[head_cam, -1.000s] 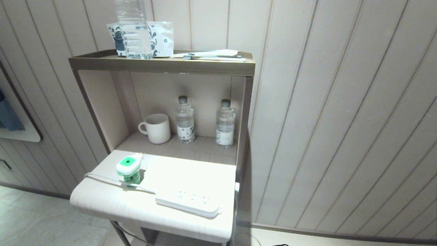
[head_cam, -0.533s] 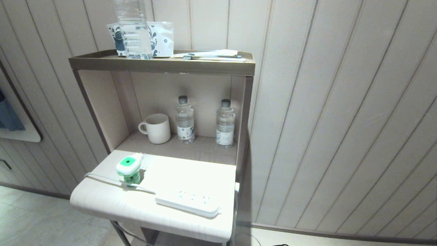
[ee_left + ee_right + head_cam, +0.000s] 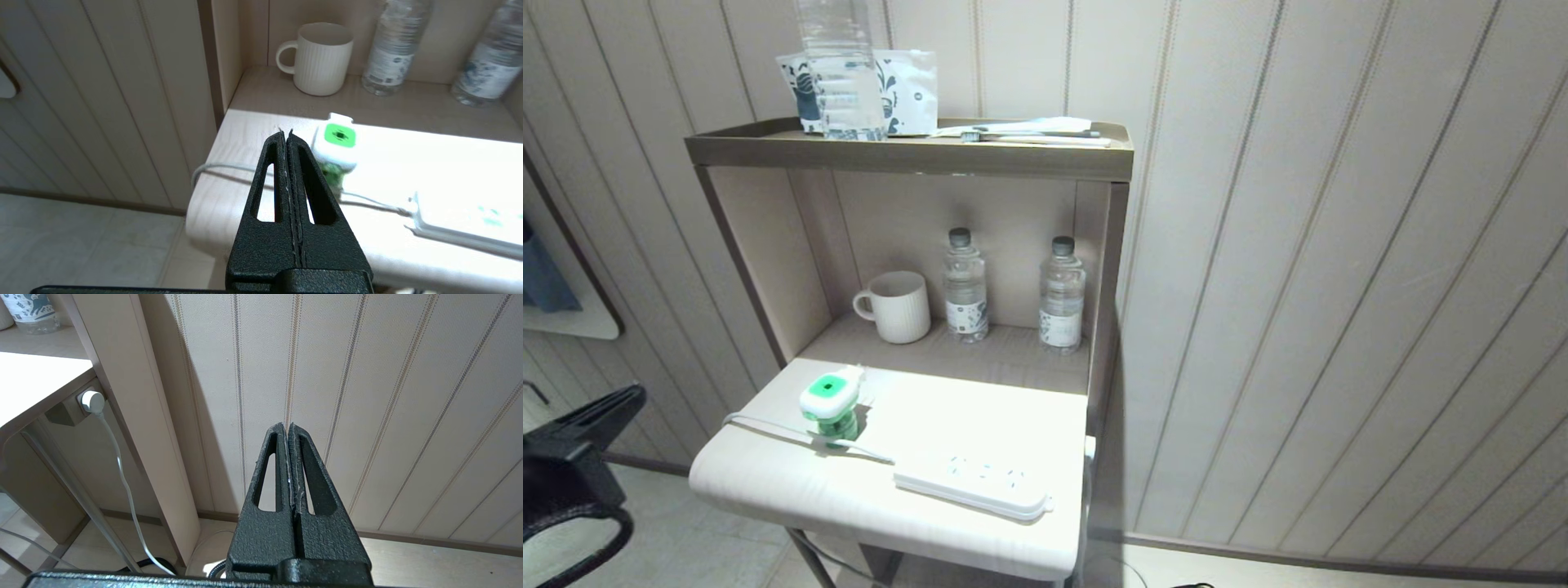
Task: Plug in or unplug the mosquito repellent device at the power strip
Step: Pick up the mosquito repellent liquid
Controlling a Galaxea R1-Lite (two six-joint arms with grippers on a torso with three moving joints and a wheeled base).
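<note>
The mosquito repellent device [image 3: 829, 404], a small green bottle under a white cap with a green square, stands upright at the left of the lit shelf [image 3: 1013, 425]. It stands apart from the power strip [image 3: 972, 482], whose thin cord [image 3: 768, 426] runs past its base. My left gripper [image 3: 636, 397] is shut and empty, off the shelf's left front corner. In the left wrist view the left gripper [image 3: 285, 132] points at the shelf's left edge, short of the device [image 3: 339, 141], with the strip [image 3: 470, 228] beyond. My right gripper [image 3: 285, 425] is shut, facing the panelled wall.
A ribbed white mug [image 3: 894, 306] and two water bottles [image 3: 966, 286] [image 3: 1062, 294] stand at the back of the niche. The top shelf holds a large clear bottle [image 3: 841, 73], packets and toothbrushes [image 3: 1029, 135]. A wall plug [image 3: 90, 401] sits under the shelf's right side.
My left arm has risen into the head view at the lower left, where it did not show before. The device, strip and right arm have stayed put.
</note>
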